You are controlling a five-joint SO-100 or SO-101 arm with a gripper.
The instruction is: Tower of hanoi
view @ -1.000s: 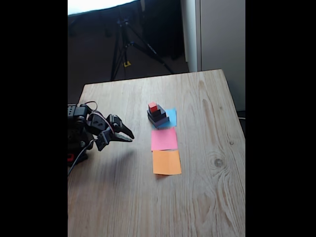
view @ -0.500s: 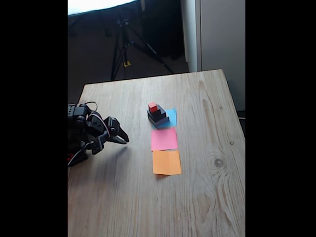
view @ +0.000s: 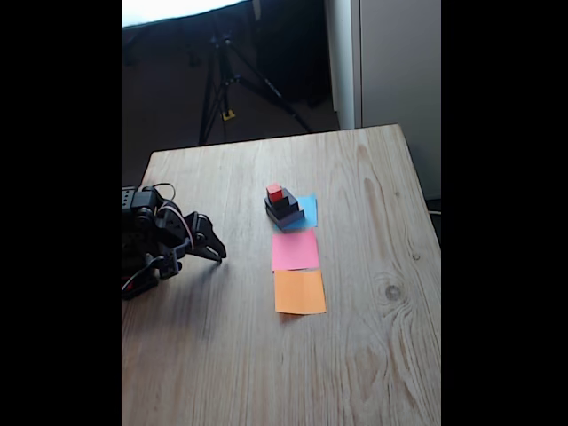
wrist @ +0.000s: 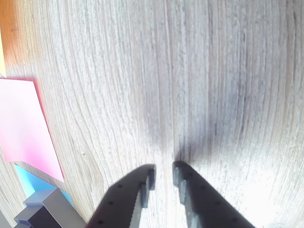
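Your claw (wrist: pixel 163 172) came in from the bottom edge of the wrist view with its two dark fingers (wrist: pixel 128 199) nearly together, just a thin gap left between the tips and nothing in it, hanging over bare wooden table (wrist: pixel 204 85). In the fixed view the claw (view: pixel 213 251) sat at the left edge of the frame, tucked in close to the black arm (view: pixel 146 235) and pointing down at the wood. Off at the lower left corner of the wrist view you had the grey blocks (wrist: pixel 42 213) peeking in, with a blue paper square (wrist: pixel 29 183) under them and a pink paper square (wrist: pixel 21 126) just above. The fixed view showed the whole stack (view: pixel 282 206) near mid-frame: dark blocks stepping up with the red cube (view: pixel 274 192) on top, all sitting on the blue paper, then the pink, then an orange paper square (view: pixel 299 292) below it. The stack was well apart from the claw.
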